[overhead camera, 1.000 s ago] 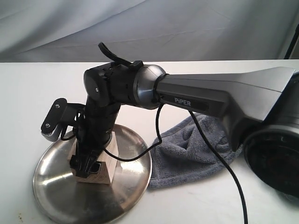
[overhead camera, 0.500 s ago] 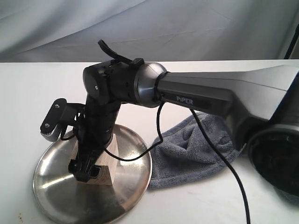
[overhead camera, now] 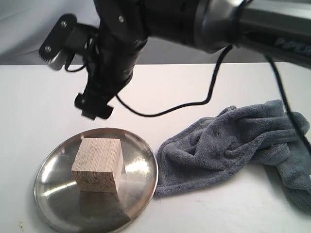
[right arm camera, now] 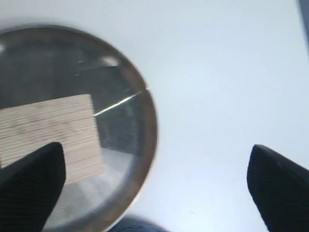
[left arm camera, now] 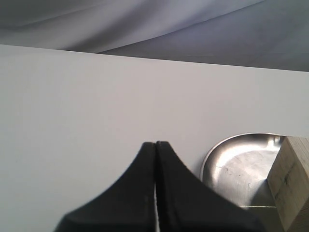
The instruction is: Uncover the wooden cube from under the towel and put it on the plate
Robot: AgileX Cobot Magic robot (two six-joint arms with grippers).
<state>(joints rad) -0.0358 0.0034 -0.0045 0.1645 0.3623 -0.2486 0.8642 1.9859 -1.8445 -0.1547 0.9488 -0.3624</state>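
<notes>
Light tan wooden cube (overhead camera: 98, 165) seated on round shiny steel plate (overhead camera: 53, 204), lower left. Grey-blue plush towel (overhead camera: 228, 145) rumpled at right. Right pincer (overhead camera: 93, 108) held above cube, spread wide, empty. Left pincer (left arm camera: 155, 146) closed.

Cube (overhead camera: 97, 164) pale grained wood; plate (overhead camera: 57, 204) glossy polished metal; towel (overhead camera: 218, 145) plush grey cloth.

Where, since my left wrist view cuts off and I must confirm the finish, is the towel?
Observer: The towel lies rumpled beside the plate, on the right arm's side.
Operator: Is the wooden cube fully on the plate?
Observer: Yes, the wooden cube stands whole inside the rim, uncovered.
Operator: And the right gripper?
Observer: The right gripper hangs raised above the plate, jaws open and empty.
</notes>
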